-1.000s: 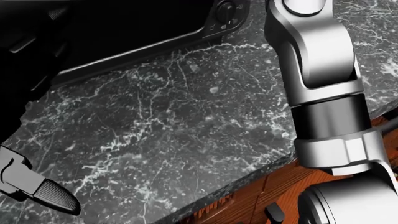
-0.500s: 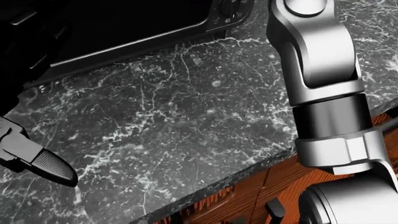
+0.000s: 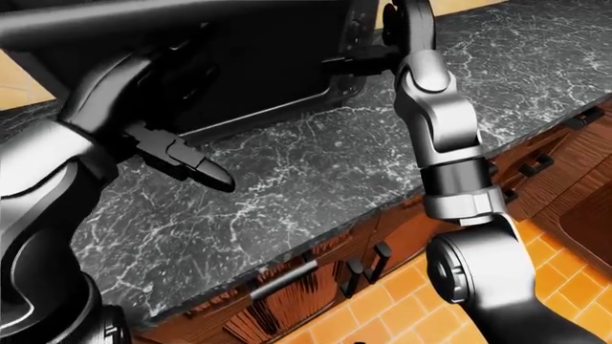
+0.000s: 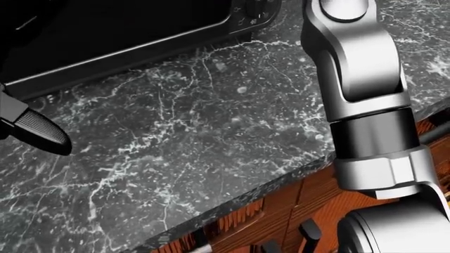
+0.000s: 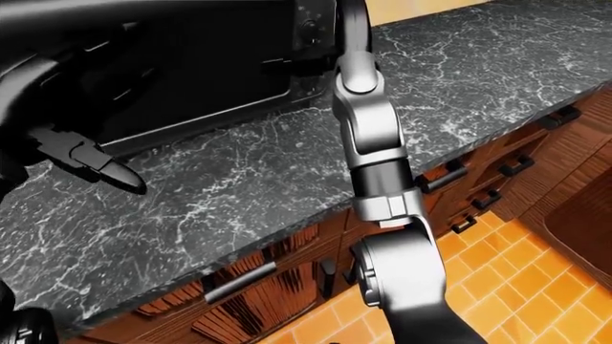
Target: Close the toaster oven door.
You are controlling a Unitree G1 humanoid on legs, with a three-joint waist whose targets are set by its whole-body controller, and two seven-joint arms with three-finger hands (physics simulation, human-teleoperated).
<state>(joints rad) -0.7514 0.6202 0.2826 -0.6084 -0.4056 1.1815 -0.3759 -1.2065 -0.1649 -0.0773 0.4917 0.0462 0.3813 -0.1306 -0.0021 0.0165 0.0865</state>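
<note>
The black toaster oven [image 3: 267, 64] stands on the dark marble counter [image 3: 316, 165] at the top left of the eye views. Silver trim runs along its lower edge and knobs [image 5: 308, 25] sit on its right side. How its door stands is hard to tell against the black body. My left hand [image 3: 206, 170] hovers just above the counter at the oven's lower left edge, with one dark-padded finger [image 4: 42, 132] stretched out and holding nothing. My right arm [image 4: 358, 79] rises to the oven's knob side. My right hand [image 3: 368, 57] is dark against the oven, and its fingers are unclear.
The counter's edge [image 5: 287, 229] runs diagonally below my arms. Wooden cabinet drawers with dark handles [image 5: 239, 283] sit under it, and an orange tiled floor [image 5: 516, 265] lies at the bottom right.
In the head view my left finger has risen from the bottom left to the oven's lower edge. The view has shifted slightly. The right arm has hardly moved.
</note>
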